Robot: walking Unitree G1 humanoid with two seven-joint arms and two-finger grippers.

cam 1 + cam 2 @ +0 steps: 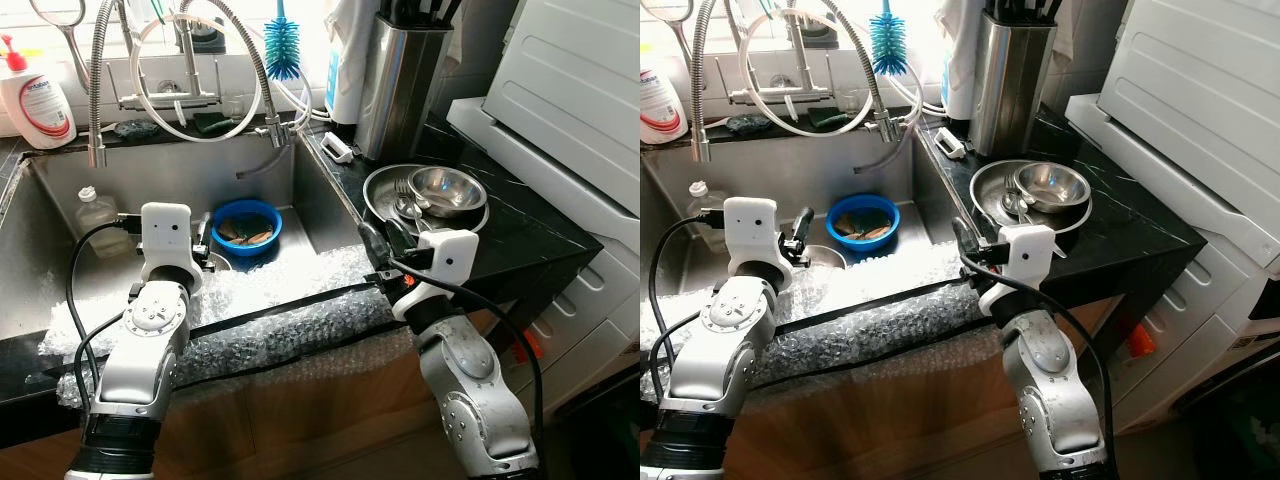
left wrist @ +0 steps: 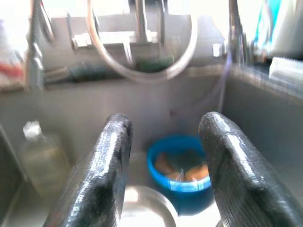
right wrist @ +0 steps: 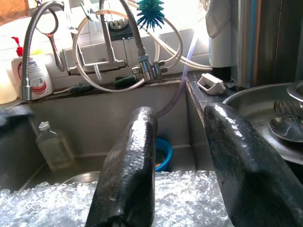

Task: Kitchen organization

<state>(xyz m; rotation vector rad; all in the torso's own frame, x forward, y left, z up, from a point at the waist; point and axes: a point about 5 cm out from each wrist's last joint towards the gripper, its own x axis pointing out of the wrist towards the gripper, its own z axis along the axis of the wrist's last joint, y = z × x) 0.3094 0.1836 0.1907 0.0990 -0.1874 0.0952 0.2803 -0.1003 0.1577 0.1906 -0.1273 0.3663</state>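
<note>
Over sink (image 1: 300, 190) | left tool (image 2: 163, 175), right tool (image 3: 184, 175) spread | soap bottle (image 1: 35, 100) (label unreadable)

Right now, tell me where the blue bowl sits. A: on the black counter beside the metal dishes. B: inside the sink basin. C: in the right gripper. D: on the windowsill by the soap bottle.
B: the blue bowl rests on the floor of the sink, beyond the bubble wrap.
</note>
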